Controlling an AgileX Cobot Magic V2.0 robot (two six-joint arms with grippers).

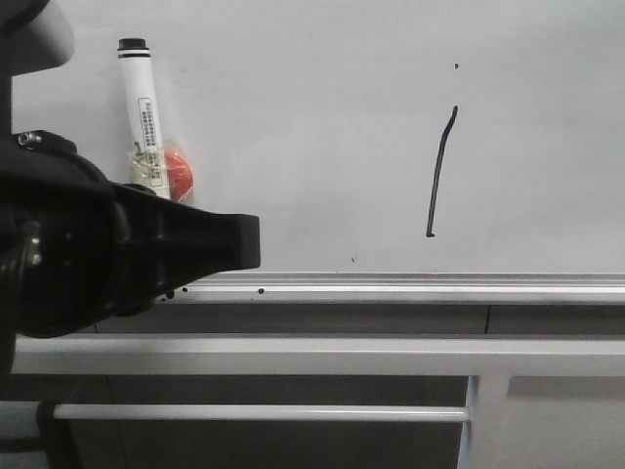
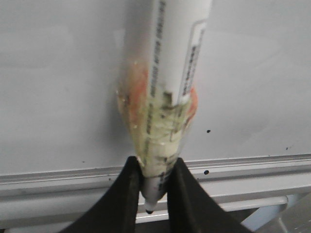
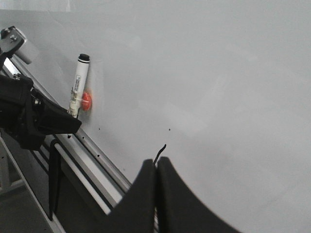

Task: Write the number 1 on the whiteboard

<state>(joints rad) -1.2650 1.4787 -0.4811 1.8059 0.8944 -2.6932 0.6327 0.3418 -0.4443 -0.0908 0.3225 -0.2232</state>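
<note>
The whiteboard point(image 1: 322, 117) fills the front view, with its silver rail point(image 1: 410, 286) below. The number 1 point(image 1: 441, 171) is a thin black, slightly curved stroke right of centre. My left gripper point(image 1: 234, 242) is at the left, shut on a white marker point(image 1: 140, 107) that stands upright, black end up, far left of the stroke. In the left wrist view the fingers point(image 2: 127, 194) clamp the taped marker point(image 2: 167, 97) near its tip. My right gripper point(image 3: 156, 165) is shut and empty, well back from the board point(image 3: 218, 73); the stroke's top point(image 3: 161, 149) shows just above its fingertips.
An orange lump point(image 1: 179, 174) is taped to the marker. Grey metal frame bars point(image 1: 293, 354) and a thin rod point(image 1: 264, 413) run below the rail. Tiny black specks point(image 1: 456, 66) dot the board. The left arm point(image 3: 29, 116) shows in the right wrist view.
</note>
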